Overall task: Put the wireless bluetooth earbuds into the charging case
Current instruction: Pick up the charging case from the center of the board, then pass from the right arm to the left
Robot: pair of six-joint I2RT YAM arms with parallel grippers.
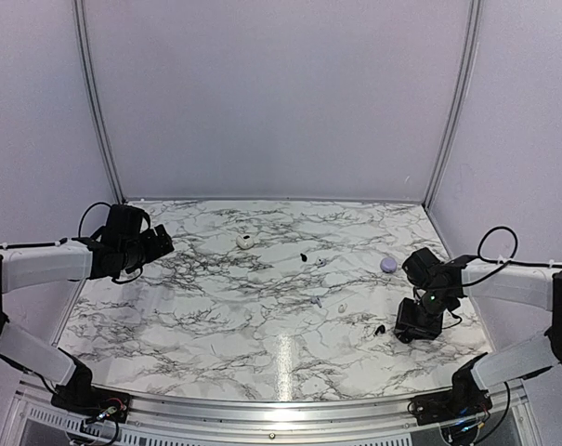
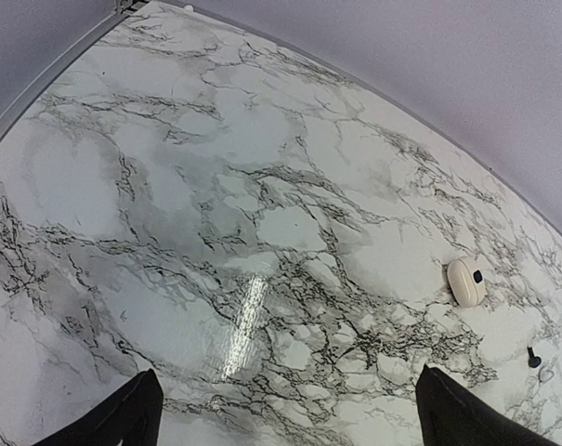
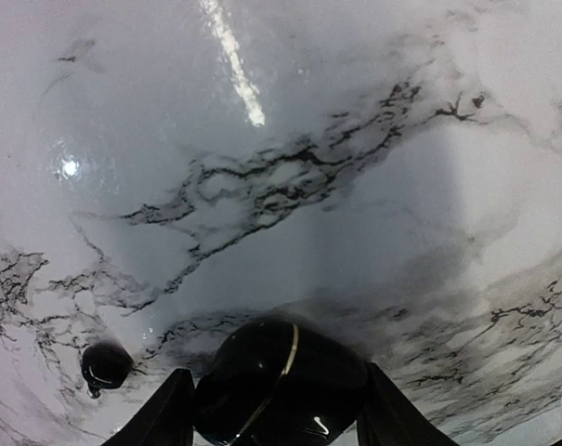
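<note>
Your marble table [image 1: 215, 316] is the biggest thing here. Your left gripper [image 2: 287, 376] hangs over it, fingers wide apart, holding nothing. Your right gripper [image 1: 415, 327] sits low on the right and hugs the black case [image 3: 281, 376]. The white case [image 1: 245, 241] and lilac case [image 1: 388, 265] sit further back. One tiny black earbud [image 3: 105, 364] lies just beside the black case. Another black earbud [image 1: 304, 255], a lilac earbud [image 1: 320, 262] and a white earbud [image 1: 342, 308] lie near the middle.
</note>
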